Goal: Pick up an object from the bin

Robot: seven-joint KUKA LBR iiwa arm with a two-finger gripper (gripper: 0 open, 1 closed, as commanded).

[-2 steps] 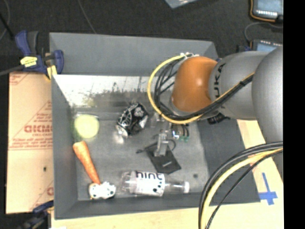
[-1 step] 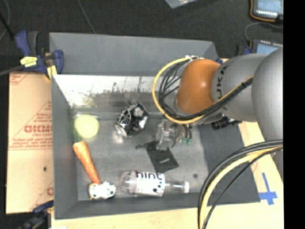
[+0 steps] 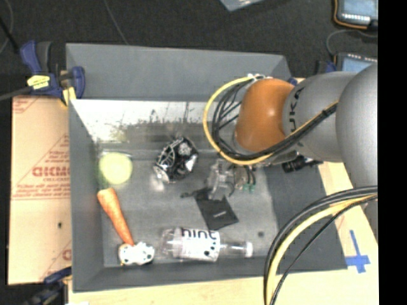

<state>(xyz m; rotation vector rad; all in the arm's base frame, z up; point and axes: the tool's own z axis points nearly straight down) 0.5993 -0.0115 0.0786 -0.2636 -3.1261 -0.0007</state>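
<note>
My gripper (image 3: 224,182) hangs low in the middle of the bin, under the arm's orange cover. Right below it lies a flat black square piece (image 3: 220,214) with a thin dark strip running off to its upper left. The gripper's tip sits at that piece's upper edge; whether they touch is unclear. To the gripper's left rests a black-and-white tangled ball-like thing (image 3: 176,159), apart from it. I see nothing held.
A pale green ball (image 3: 116,168) lies at the bin's left wall, and an orange carrot (image 3: 115,216) slants below it. A small white spotted object (image 3: 136,253) and a clear bottle (image 3: 197,244) with a printed label lie along the front wall. The arm covers the bin's right side.
</note>
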